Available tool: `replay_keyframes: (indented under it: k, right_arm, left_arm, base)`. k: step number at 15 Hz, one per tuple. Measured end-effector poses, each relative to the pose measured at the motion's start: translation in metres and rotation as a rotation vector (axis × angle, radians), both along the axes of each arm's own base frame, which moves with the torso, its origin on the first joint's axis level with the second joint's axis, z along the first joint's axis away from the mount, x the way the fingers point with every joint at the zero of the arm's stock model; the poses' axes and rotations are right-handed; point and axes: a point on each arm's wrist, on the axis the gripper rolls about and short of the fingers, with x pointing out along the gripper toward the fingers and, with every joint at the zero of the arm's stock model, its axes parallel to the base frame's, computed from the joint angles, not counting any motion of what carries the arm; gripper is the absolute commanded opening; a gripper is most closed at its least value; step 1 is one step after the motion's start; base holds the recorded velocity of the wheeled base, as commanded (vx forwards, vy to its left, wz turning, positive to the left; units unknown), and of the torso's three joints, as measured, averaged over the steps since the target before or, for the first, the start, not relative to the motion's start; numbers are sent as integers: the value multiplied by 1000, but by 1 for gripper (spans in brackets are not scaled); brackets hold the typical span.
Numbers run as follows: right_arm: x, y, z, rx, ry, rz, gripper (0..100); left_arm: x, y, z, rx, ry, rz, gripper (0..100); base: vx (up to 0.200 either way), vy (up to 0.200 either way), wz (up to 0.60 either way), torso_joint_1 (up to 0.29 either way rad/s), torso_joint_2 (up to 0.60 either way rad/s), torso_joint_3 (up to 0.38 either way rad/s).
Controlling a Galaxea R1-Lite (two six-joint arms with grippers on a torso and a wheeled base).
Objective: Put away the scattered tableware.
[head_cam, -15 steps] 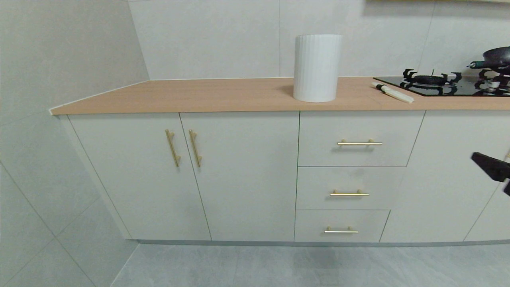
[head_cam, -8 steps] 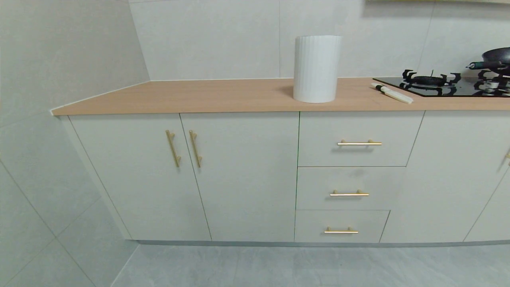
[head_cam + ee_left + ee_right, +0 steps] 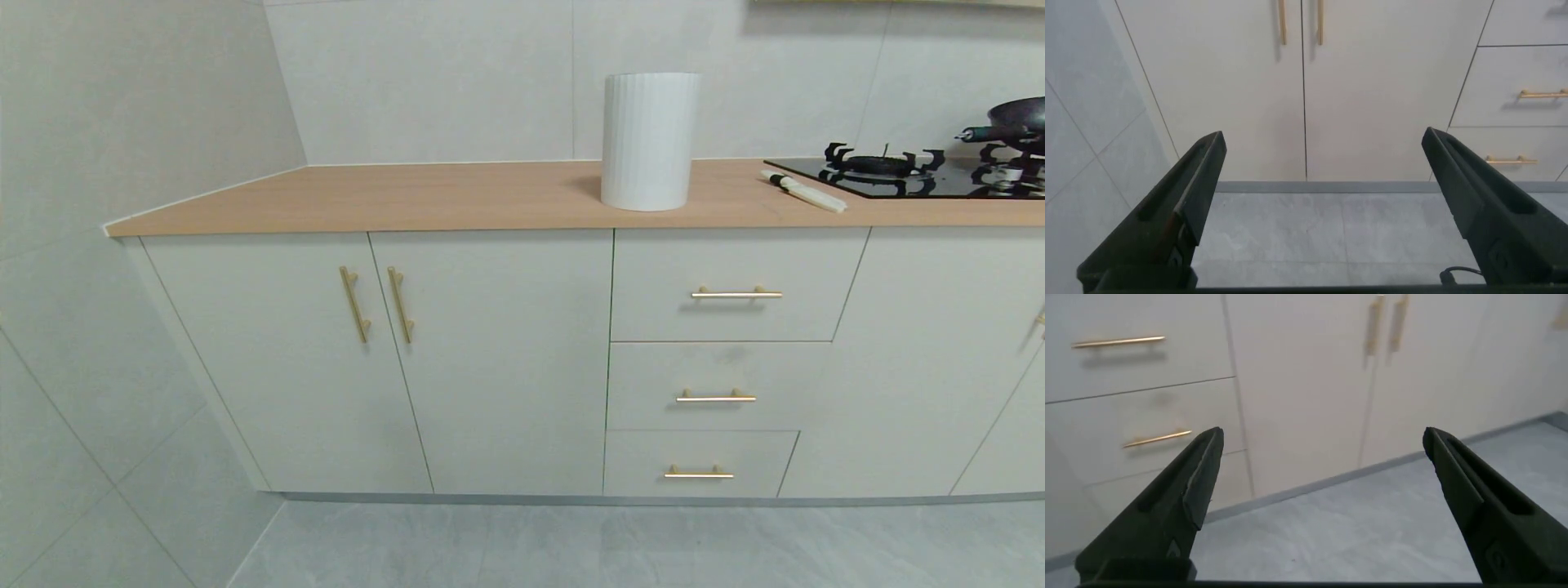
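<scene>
- Tableware in sight: one pale utensil (image 3: 804, 190), lying flat on the wooden countertop (image 3: 408, 196), between the white ribbed holder (image 3: 650, 140) on its left and the gas hob (image 3: 898, 171) on its right.
- Its long axis runs diagonally, far-left to near-right.
- The left gripper (image 3: 1323, 140) and right gripper (image 3: 1323, 437) hang low before the cabinet fronts (image 3: 490, 359), jaws spread wide, holding nothing.
- The utensil lies above them and to the right, so the right arm looks nearer for the pick. The holder is probably where it goes.

No readable text or labels appear anywhere.
</scene>
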Motion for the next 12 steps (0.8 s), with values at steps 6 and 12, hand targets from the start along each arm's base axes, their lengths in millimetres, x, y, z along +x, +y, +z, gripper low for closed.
replay_keyframes:
  k: [6,12]
  right_arm:
    - [3,8,-20,-8,-64,234,100]
    - [20,13,-57,51,-31,468,100]
  left_arm:
    - [0,0,0,0,0,0,100]
    - [0,0,0,0,0,0,100]
  base:
    - [0,0,0,0,0,0]
    - [0,0,0,0,0,0]
